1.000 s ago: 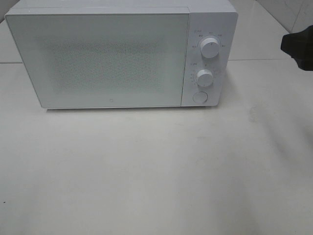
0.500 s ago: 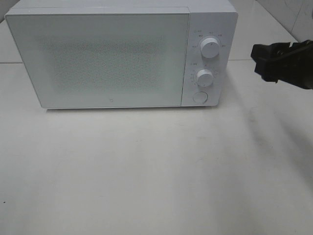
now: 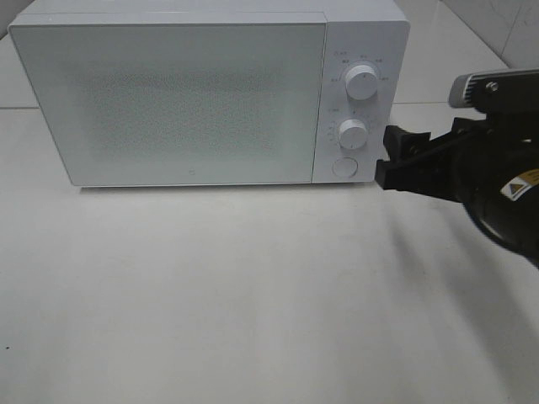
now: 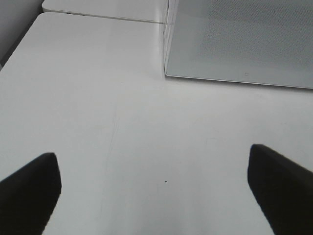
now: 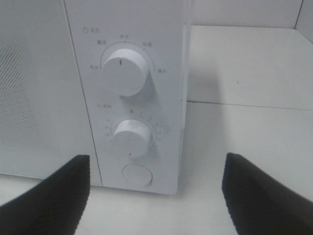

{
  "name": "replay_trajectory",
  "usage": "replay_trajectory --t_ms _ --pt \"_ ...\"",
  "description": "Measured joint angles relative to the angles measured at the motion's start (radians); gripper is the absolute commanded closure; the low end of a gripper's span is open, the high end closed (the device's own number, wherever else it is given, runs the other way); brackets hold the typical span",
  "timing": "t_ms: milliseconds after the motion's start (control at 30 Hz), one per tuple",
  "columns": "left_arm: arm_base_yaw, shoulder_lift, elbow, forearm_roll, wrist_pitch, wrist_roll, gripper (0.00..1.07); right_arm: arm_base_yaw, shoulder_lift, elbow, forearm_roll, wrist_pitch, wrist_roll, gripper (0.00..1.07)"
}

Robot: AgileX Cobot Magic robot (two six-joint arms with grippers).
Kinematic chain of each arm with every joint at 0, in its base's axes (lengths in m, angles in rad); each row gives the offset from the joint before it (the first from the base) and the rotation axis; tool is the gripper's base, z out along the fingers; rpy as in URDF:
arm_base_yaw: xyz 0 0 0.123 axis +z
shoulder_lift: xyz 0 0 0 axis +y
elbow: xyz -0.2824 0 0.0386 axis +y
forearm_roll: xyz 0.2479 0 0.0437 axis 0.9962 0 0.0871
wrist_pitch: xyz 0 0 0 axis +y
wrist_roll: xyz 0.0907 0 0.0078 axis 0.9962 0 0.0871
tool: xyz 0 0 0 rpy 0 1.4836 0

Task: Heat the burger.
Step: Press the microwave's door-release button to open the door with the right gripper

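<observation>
No burger shows in any view. A white microwave [image 3: 202,93] stands at the back of the table with its door [image 3: 173,101] closed. Its control panel carries an upper knob [image 3: 362,82], a lower knob [image 3: 353,133] and a round button [image 3: 344,167]. My right gripper [image 3: 392,160] is open and empty, just right of the panel at button height. The right wrist view faces the upper knob [image 5: 124,67], lower knob [image 5: 131,138] and button [image 5: 136,175] between my two dark fingers [image 5: 54,196]. My left gripper [image 4: 154,191] is open over bare table, left of the microwave's front corner [image 4: 166,73].
The white table [image 3: 253,295] runs wide in front of the microwave. A seam in the surface [image 3: 446,103] passes behind the right arm, and a tiled wall [image 3: 505,21] rises at the back right.
My right arm has come in from the right edge toward the microwave's control panel, and its gripper now sits close beside the button. The left arm stays out of the overhead view.
</observation>
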Motion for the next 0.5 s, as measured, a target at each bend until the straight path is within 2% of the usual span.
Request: replay_trajectory --t_ms 67,233,267,500 --pt "0.000 0.000 0.000 0.000 0.000 0.000 0.11 0.062 0.062 0.000 0.058 -0.039 0.000 0.33" --pt "0.000 0.000 0.000 0.000 0.000 0.000 0.11 0.135 0.125 0.000 0.140 -0.073 0.000 0.33" --pt "0.000 0.000 0.000 0.000 0.000 0.000 0.11 0.162 0.149 -0.001 0.188 -0.088 0.000 0.33" --pt "0.000 0.000 0.000 0.000 0.000 0.000 0.11 0.199 0.196 -0.010 0.266 -0.099 0.001 0.33"
